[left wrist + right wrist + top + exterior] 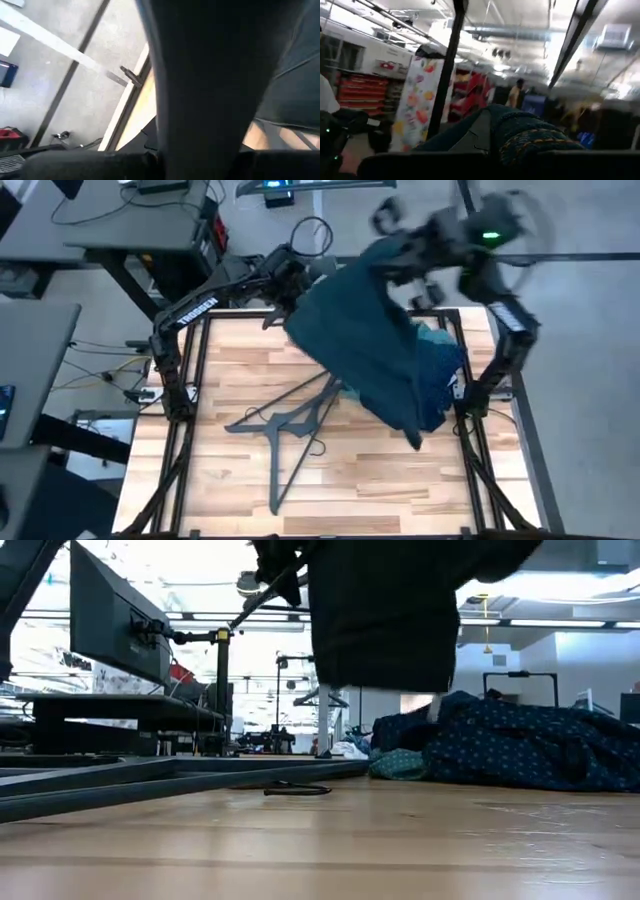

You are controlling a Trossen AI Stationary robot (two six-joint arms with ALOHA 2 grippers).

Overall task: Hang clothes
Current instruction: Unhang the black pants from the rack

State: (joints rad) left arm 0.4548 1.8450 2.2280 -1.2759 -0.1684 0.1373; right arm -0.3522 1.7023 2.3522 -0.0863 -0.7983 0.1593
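Garment held: a teal-green shirt point(375, 350) is lifted off the table, draped from the two raised grippers and hanging down between and below them.
Left claw: the left gripper point(290, 275) is at the shirt's upper edge, over the far left part of the table; a broad dark shape blocks the middle of its wrist view, so how far the fingers stand apart cannot be told.
Right claw: the right gripper point(400, 240) is raised at the shirt's other upper corner; a fold of fabric point(520, 132) lies over its fingers, but the gap between them cannot be told.
Handling: the shirt is judged light, soft and limp; it sags and folds wherever it is not held, so it is best taken at the collar or shoulder seams, with both points kept apart to hold it spread.
Other clothes: a navy dotted shirt point(520, 745) lies heaped on the table below the right gripper, with some teal cloth beside it.
Hangers: black hangers point(285, 425) lie flat on the table, below and toward the near side of the left gripper, apart from the hanging cloth.
Surface: a pale wooden table point(380, 480) within a dark metal frame; smooth, so hangers may slide.
Room: desks, a monitor, cables and distant shelving are seen beyond the table.
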